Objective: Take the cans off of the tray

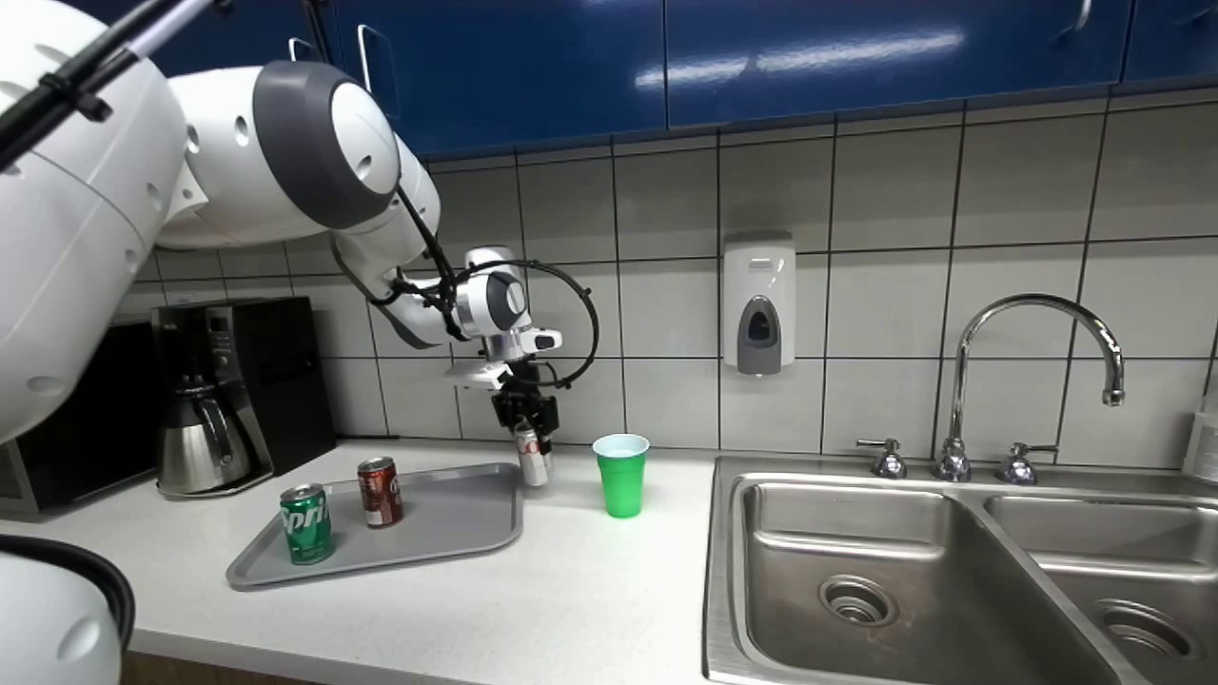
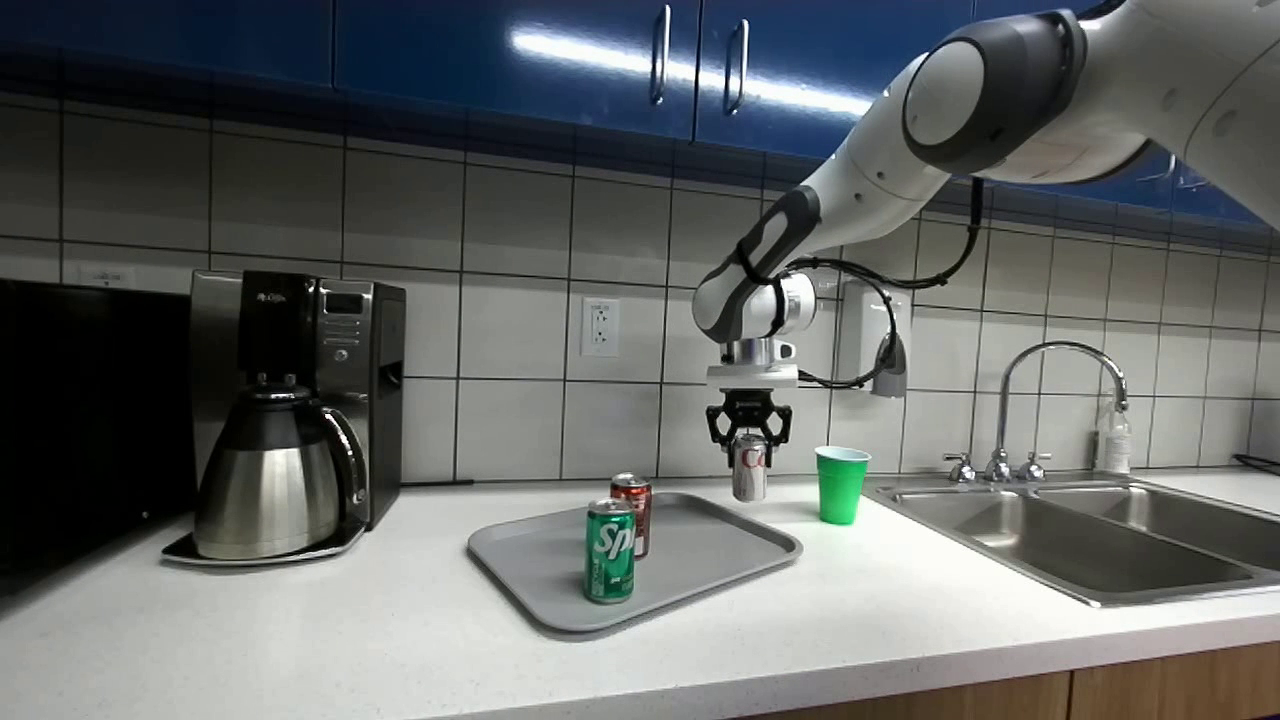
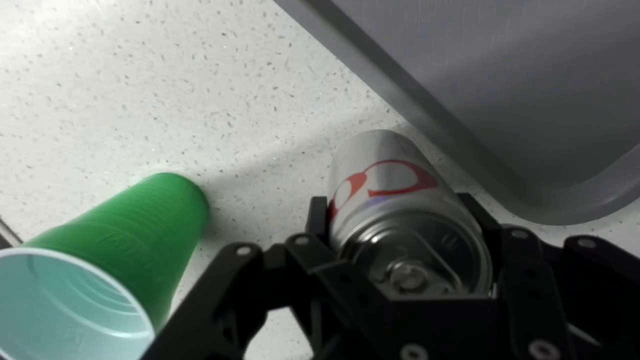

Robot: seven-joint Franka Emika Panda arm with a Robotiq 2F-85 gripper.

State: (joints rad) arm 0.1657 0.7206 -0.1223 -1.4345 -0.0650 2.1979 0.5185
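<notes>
Green can (image 2: pixel 609 552) bears white letters, silvery can (image 3: pixel 406 212) red, dark-red can (image 1: pixel 380 493) seemingly white.

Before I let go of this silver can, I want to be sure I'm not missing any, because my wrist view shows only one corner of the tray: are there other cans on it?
Observer: Yes, two more: a green can and a dark red can both stand upright on the tray.
Operator: I'd need room to grip one of them next. Are those two touching each other?
Observer: No. In an exterior view they stand apart, with bare tray showing in the gap between them.
</notes>
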